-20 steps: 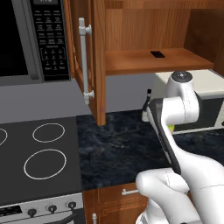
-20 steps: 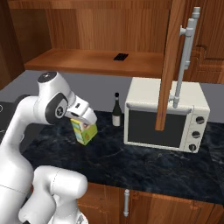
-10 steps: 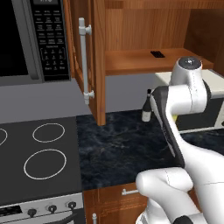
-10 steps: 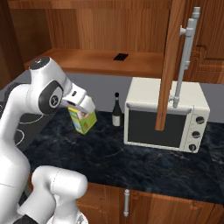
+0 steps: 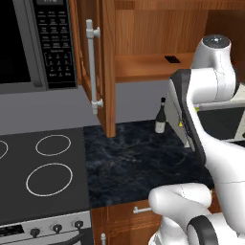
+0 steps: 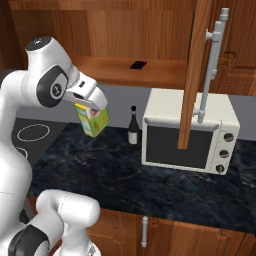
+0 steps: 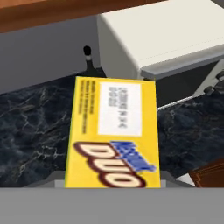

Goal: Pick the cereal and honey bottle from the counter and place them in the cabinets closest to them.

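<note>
The fingers (image 6: 89, 105) hold the cereal (image 6: 93, 120) by its top, tilted, above the bench (image 6: 150, 182). Lifting toward the cabinet shelf (image 6: 125, 71), it may slip, or clip the shelf's front edge.

Open counter (image 6: 100, 165) below, cabinet shelf (image 6: 150, 75) free at 1 o'clock; wine bottle (image 6: 133, 126) and toaster oven (image 6: 190, 132) crowding 3 o'clock.

Glossy white rounded arm (image 6: 30, 130) segments (dark grey joints).
</note>
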